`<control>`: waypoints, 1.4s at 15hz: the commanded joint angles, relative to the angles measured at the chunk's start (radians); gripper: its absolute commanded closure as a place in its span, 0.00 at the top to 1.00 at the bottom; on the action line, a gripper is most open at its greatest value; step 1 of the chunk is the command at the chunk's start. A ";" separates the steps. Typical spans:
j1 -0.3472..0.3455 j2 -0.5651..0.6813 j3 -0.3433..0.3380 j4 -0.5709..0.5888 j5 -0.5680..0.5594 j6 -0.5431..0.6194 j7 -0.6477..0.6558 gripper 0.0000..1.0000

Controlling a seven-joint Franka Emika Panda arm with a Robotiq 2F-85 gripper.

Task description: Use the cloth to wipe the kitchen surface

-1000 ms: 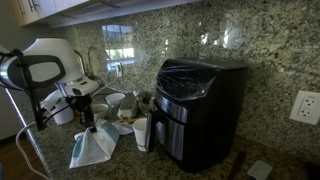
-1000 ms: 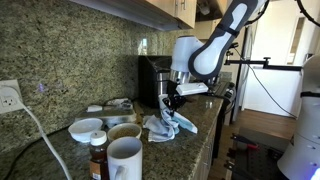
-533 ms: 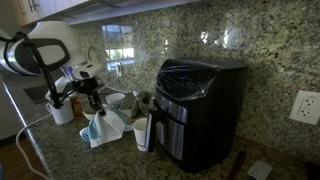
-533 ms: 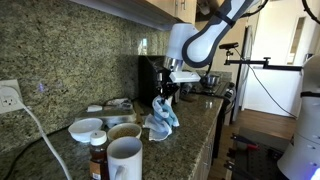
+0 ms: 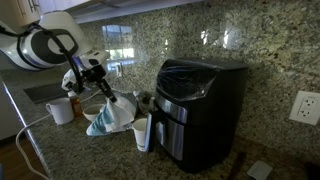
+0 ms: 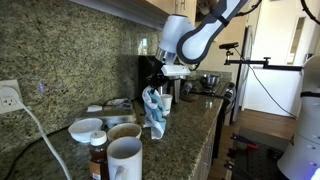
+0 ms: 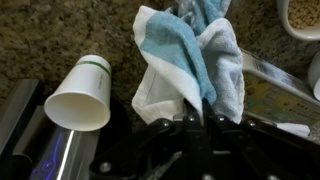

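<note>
**Q:** How is the arm posed?

**A:** It reaches over the granite bench [image 6: 190, 150] and bends downward. Its end effector [image 6: 152, 90] points down, near a black air fryer [image 5: 200, 105].

**Q:** Where is the cloth?

**A:** The end effector is clamped on the top of the blue-and-white cloth [image 6: 153, 112], which hangs bunched. Whether its lower end touches the bench is unclear. A white paper cup [image 7: 80, 95] is near it.

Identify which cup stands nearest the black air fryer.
The paper cup right beside the air fryer; the white mug sits beyond the hanging cloth.
</note>
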 commanded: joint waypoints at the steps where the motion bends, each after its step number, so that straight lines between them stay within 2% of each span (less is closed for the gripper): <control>1: 0.004 0.064 -0.007 0.075 -0.114 0.067 0.086 0.02; 7: 0.042 0.180 -0.019 0.237 -0.280 0.133 0.202 0.02; 10: 0.068 0.255 -0.018 0.325 -0.310 0.169 0.219 0.02; 13: 0.066 0.337 0.022 0.381 -0.258 0.214 0.172 0.02; 17: 0.020 0.434 0.103 0.417 -0.198 0.229 0.119 0.02; 21: -0.002 0.489 0.134 0.448 -0.193 0.216 0.109 0.02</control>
